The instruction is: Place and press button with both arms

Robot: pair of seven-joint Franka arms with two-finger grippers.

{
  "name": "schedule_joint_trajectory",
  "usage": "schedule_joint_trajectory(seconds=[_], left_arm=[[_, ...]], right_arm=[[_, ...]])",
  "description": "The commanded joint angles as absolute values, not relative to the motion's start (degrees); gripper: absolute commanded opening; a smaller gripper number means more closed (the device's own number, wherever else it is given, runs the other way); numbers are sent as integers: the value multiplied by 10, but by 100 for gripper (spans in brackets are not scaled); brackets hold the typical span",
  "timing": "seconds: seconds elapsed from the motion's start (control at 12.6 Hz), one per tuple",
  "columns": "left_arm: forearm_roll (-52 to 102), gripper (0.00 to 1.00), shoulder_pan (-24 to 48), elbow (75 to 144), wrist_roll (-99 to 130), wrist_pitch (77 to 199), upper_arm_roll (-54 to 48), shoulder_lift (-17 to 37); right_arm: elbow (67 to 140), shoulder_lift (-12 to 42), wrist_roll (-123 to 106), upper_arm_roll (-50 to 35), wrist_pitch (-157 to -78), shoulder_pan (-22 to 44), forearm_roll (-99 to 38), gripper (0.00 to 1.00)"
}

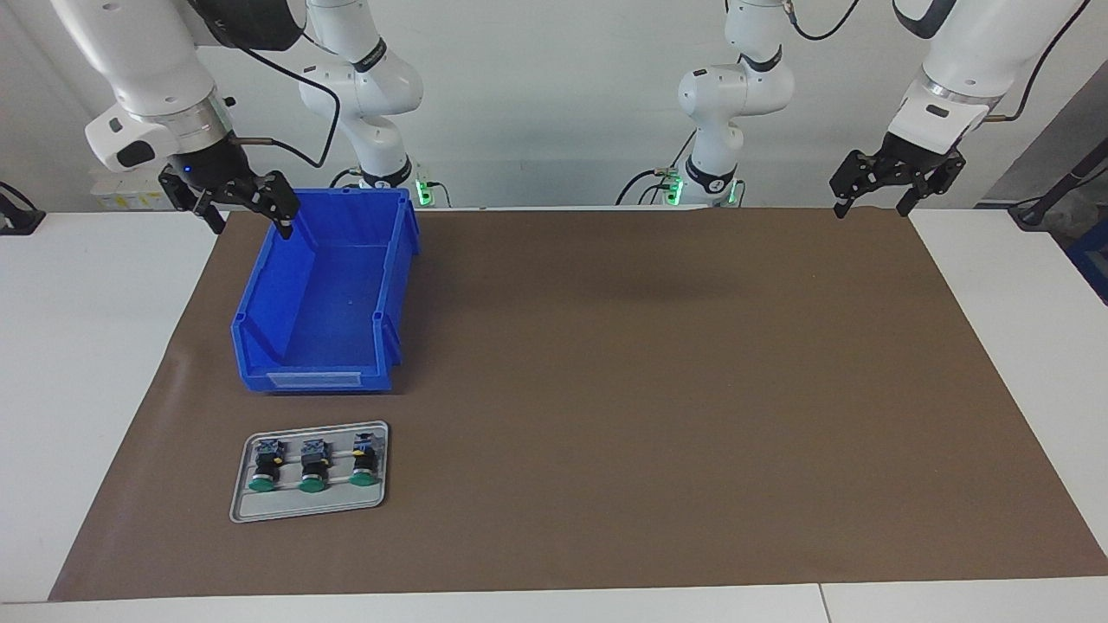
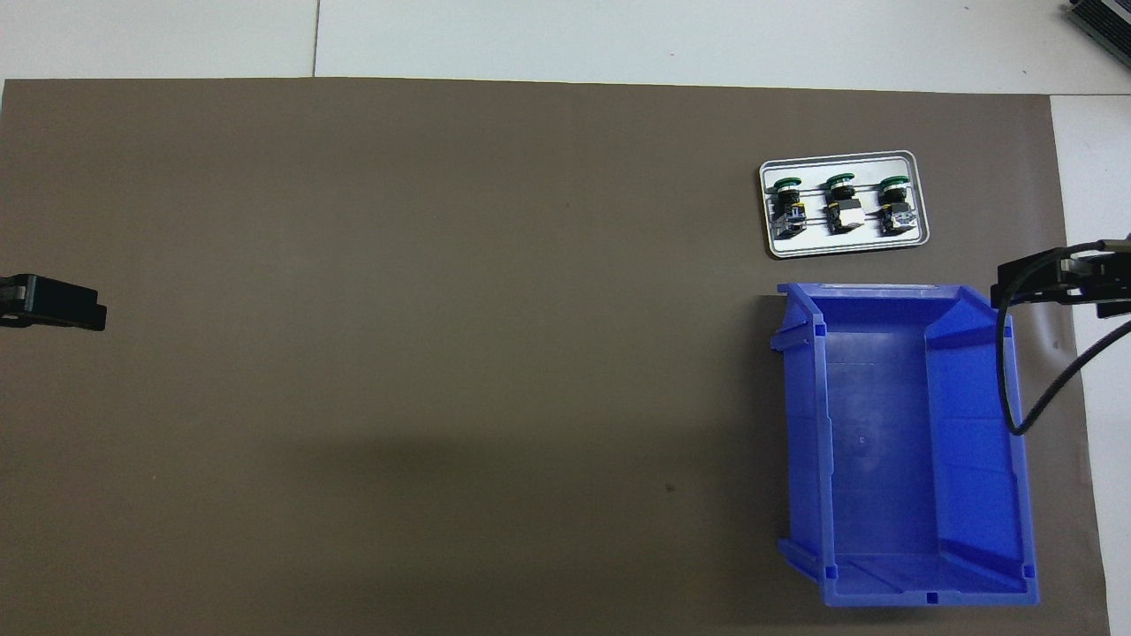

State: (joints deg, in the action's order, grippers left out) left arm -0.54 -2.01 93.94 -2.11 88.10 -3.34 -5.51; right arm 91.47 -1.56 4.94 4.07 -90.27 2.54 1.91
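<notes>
just green-capped button (image 1: 364, 463) (black body)

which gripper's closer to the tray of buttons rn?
Right. The right gripper hangs open over the blue bin's rim beside the tray; the left gripper waits open at the table's other end.

Both arms are hanging raised and apart, the left gripper (image 1: 872, 210) and right gripper (image 1: 251, 227) each standing spread and holding nothing.

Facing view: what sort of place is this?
Probably a robotics lab bench: two white arms mounted at a white table with a brown mat, a blue bin and a tray of green buttons.
</notes>
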Motion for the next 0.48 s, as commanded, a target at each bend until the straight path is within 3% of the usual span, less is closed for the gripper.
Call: schedule_joint_trajectory(seconds=[0.0, 0.4], left_arm=[[-3, 100, -28, 950, -27, 881, -37, -67], [-3, 100, -28, 950, -27, 882, -37, -67]], right_arm=[[922, 2, 36, 35, -963, 18, 30, 100], [874, 168, 30, 35, -1124, 17, 22, 100]])
